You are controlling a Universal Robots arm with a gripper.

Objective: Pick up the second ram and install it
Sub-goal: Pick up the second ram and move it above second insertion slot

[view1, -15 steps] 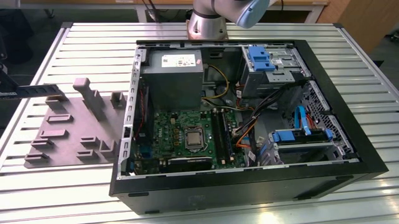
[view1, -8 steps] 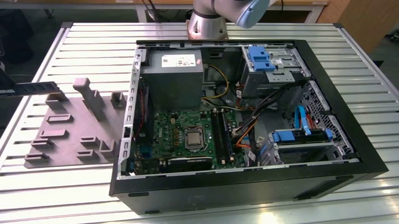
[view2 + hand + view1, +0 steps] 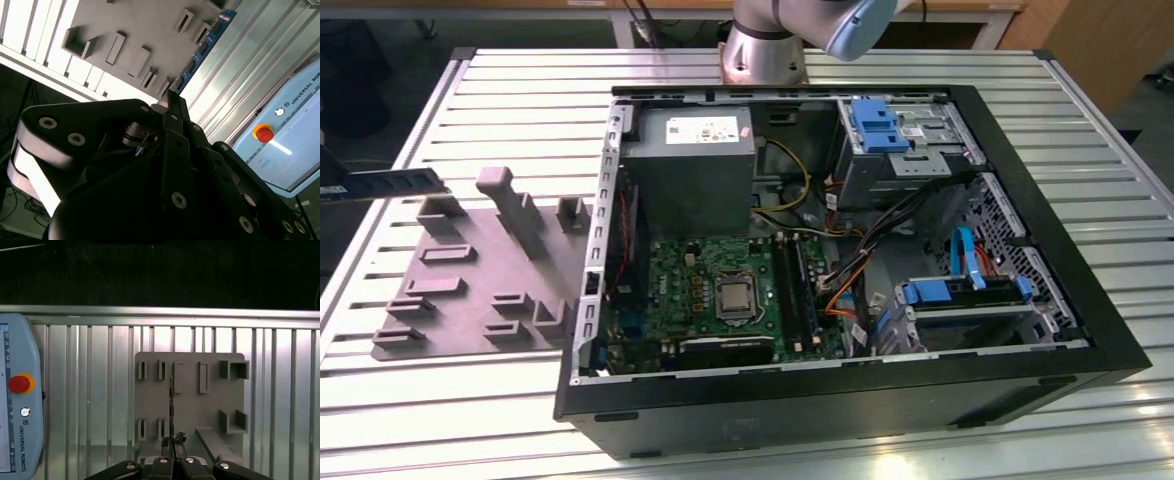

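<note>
The second ram (image 3: pixel 398 184) is a long thin dark stick hanging in the air at the exterior view's far left, above and beyond the grey moulded tray (image 3: pixel 474 290). In the second wrist view its blue board with black chips (image 3: pixel 200 50) sticks out from my gripper (image 3: pixel 171 98), which is shut on its near end. The first wrist view has the stick edge-on (image 3: pixel 171 402) over the tray (image 3: pixel 190 390), with my gripper (image 3: pixel 172 444) clamped on it. The motherboard's slots (image 3: pixel 795 285) lie inside the open computer case (image 3: pixel 1041 330).
The case holds a power supply (image 3: pixel 687 170), cables and blue drive brackets (image 3: pixel 878 125). The arm's base (image 3: pixel 767 50) stands behind the case. A teach pendant with a red button (image 3: pixel 19 384) lies on the slatted metal table (image 3: pixel 285 390) beside the tray.
</note>
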